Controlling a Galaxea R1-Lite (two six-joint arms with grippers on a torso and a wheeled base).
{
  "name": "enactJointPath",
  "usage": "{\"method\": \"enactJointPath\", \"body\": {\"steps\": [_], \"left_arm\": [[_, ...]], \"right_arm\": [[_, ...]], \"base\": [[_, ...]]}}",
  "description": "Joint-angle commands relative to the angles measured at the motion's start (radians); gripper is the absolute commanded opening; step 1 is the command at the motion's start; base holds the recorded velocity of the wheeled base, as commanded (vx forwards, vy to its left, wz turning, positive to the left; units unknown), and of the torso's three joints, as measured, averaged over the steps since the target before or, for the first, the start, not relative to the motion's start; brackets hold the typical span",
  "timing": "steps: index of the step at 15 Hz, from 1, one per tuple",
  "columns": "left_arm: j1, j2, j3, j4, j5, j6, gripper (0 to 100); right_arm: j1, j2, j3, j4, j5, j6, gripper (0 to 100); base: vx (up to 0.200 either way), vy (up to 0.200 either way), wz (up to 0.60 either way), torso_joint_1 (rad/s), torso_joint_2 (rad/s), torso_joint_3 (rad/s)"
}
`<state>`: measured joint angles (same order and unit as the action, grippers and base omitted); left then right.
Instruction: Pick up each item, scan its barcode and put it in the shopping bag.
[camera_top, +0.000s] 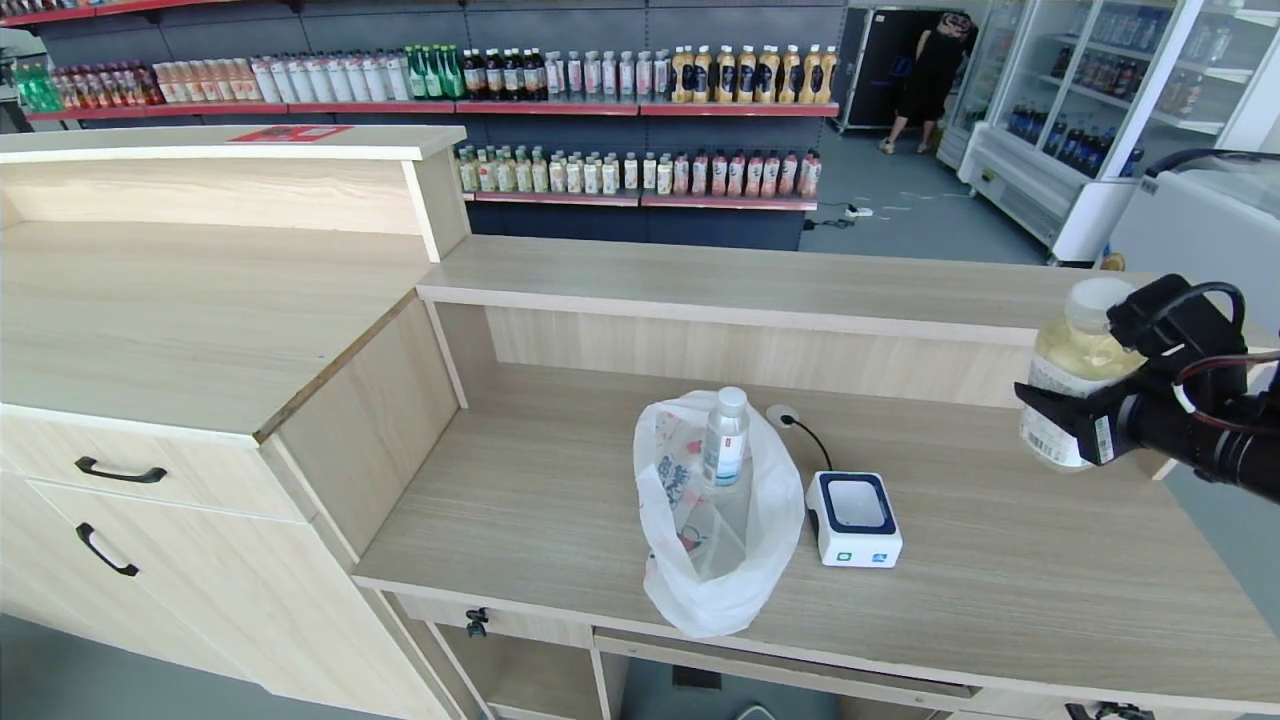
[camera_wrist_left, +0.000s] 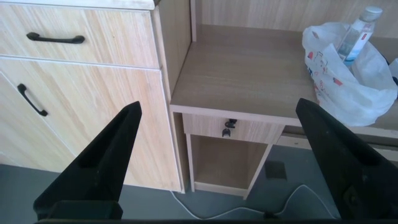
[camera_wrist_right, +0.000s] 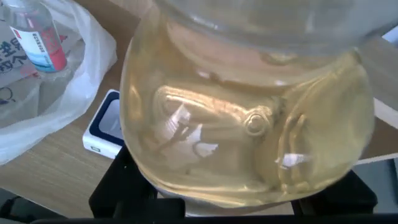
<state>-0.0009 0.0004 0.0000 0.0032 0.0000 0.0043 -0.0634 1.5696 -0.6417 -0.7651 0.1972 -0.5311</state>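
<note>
My right gripper (camera_top: 1075, 425) is shut on a bottle of pale yellow drink (camera_top: 1070, 385) with a white cap, held upright above the counter's right end, a barcode label facing the front. Up close, that yellow bottle (camera_wrist_right: 249, 112) hides part of the fingers. A white shopping bag (camera_top: 715, 520) stands open in the middle of the counter with a clear bottle (camera_top: 725, 437) upright inside it. The white barcode scanner (camera_top: 852, 517) sits just right of the bag, its cable running back. My left gripper (camera_wrist_left: 217, 162) hangs open and empty, in front of the counter, left of the bag (camera_wrist_left: 348, 71).
The lower counter (camera_top: 1000, 560) has a raised back ledge (camera_top: 760, 280) and a taller cabinet (camera_top: 180, 320) with drawers on its left. Bare counter lies right of the scanner. Shelves of drinks and fridges stand in the room behind.
</note>
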Motion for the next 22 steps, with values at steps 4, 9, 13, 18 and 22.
{"method": "enactJointPath", "body": {"steps": [4,9,13,18,22], "left_arm": [[0.001,0.000,0.000,0.000,0.000,0.000,100],[0.001,0.000,0.000,0.000,0.000,0.000,100],[0.001,0.000,0.000,0.000,0.000,0.000,100],[0.001,0.000,0.000,0.000,0.000,0.000,100],[0.001,0.000,0.000,0.000,0.000,0.000,100]], "right_arm": [[0.108,0.043,0.002,0.013,0.232,0.049,0],[0.073,0.162,0.004,0.053,0.680,-0.029,0],[-0.004,0.319,-0.003,0.061,0.754,-0.171,0],[-0.007,0.437,-0.016,0.053,0.781,-0.195,0],[-0.006,0.570,-0.064,0.055,0.855,-0.297,0]], "base": [[0.000,0.000,0.45,0.005,0.00,0.001],[0.000,0.000,0.00,0.000,0.00,0.000],[0.000,0.000,0.00,0.000,0.00,0.000],[0.000,0.000,0.00,0.000,0.00,0.000],[0.000,0.000,0.00,0.000,0.00,0.000]]}}
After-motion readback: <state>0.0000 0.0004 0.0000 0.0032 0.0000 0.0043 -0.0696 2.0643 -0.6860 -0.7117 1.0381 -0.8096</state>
